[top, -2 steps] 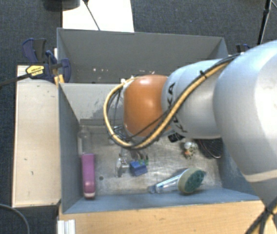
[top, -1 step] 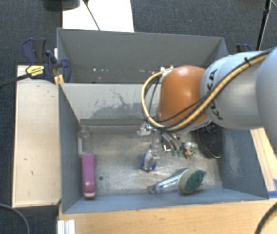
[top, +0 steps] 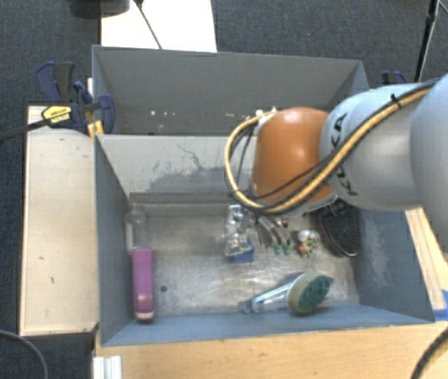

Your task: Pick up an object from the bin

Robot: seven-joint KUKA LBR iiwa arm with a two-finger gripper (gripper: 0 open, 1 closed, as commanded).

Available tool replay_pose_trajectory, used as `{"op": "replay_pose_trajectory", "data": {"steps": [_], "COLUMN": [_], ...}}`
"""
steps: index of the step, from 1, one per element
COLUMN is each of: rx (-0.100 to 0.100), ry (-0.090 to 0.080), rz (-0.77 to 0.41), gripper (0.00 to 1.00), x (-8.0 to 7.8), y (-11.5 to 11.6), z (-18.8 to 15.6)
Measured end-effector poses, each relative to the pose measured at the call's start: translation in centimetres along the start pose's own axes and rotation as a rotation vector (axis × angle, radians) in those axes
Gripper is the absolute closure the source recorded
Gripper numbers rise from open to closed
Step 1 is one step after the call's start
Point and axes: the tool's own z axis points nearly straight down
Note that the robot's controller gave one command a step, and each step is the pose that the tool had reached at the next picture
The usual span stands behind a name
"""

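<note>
My gripper (top: 234,231) reaches down to the bin floor near the middle, just below the orange wrist cover. A small blue thing (top: 241,253) lies right at its lower end, and I cannot tell whether it is gripped. Just to the right lie a few small pieces with green tips (top: 287,247) and a small pale piece (top: 308,243). A dish brush (top: 291,293) with a clear handle and a round green head lies at the front right, apart from the gripper.
A purple and pink oblong thing (top: 143,283) lies along the left wall at the front. A black round thing (top: 341,231) sits at the right, partly under the arm. The arm and its cover hide the bin's back right.
</note>
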Motion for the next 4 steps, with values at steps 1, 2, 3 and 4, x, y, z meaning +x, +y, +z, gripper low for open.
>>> {"op": "replay_pose_trajectory", "data": {"steps": [1,2,3,4], "rx": [0.0,0.003,0.0,-0.001], "ry": [0.0,0.002,-0.01,-0.018], "rz": [0.003,-0.035,-0.096,-0.088], "gripper": [0.0,0.0,0.0,1.0], "x": [0.0,-1.3,1.0,0.8], "y": [0.0,-7.6,-2.8,-2.9], "z": [0.0,2.9,3.0,2.9]}}
